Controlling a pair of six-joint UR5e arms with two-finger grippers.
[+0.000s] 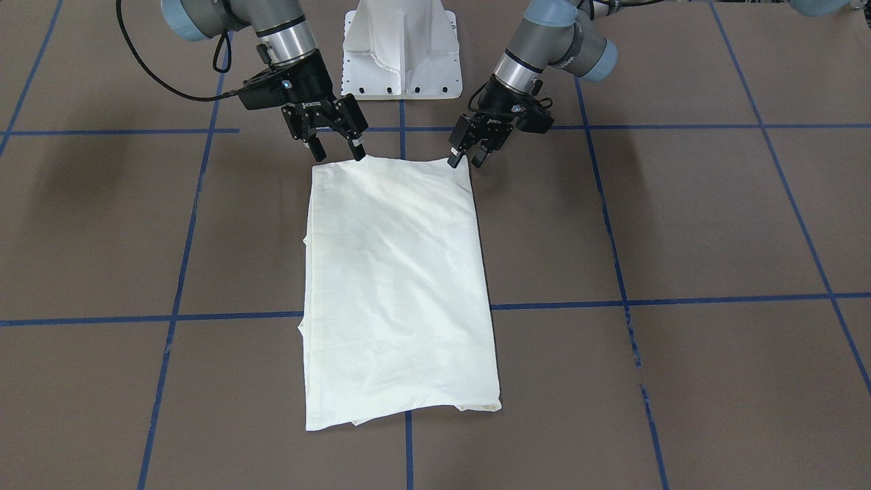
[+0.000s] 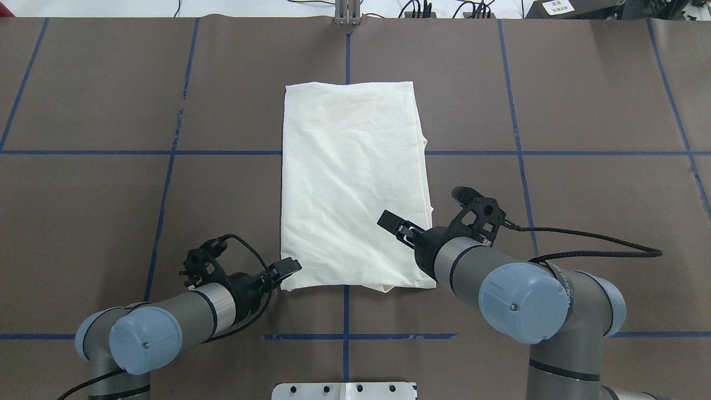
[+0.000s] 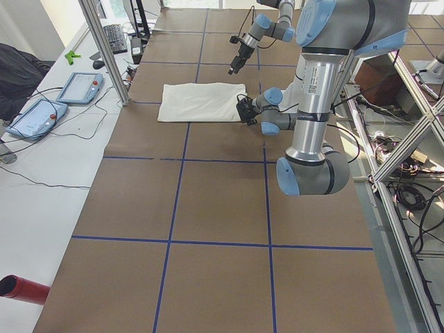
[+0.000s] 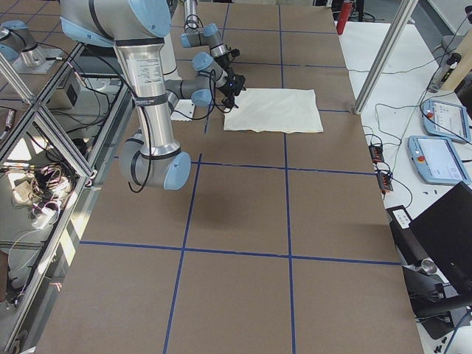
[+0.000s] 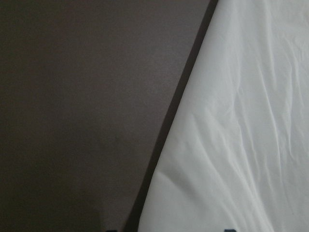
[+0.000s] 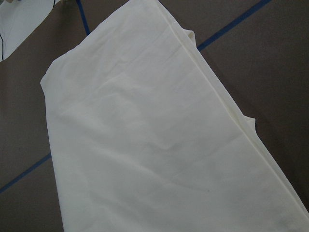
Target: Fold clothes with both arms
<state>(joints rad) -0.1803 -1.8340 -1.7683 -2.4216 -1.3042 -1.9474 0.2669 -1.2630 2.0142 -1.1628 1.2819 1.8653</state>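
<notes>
The clothes are one cream shirt point(image 1: 401, 286) folded into a long rectangle, plain side up, lying flat at the table's middle point(image 2: 353, 183). My left gripper point(image 1: 467, 160) is low at the shirt's near corner on my left side, open. In the left wrist view the cloth's edge point(image 5: 159, 159) runs between its fingertips. My right gripper point(image 1: 337, 151) hovers open, fingers wide apart, well above the other near corner. The right wrist view looks down on the shirt point(image 6: 159, 145) and shows no fingers.
The white pedestal base point(image 1: 401, 61) stands just behind the shirt's near edge. Blue tape lines point(image 2: 166, 153) divide the brown table. Beyond the far edge are an aluminium post point(image 3: 104, 48), tablets point(image 3: 80, 87) and cables.
</notes>
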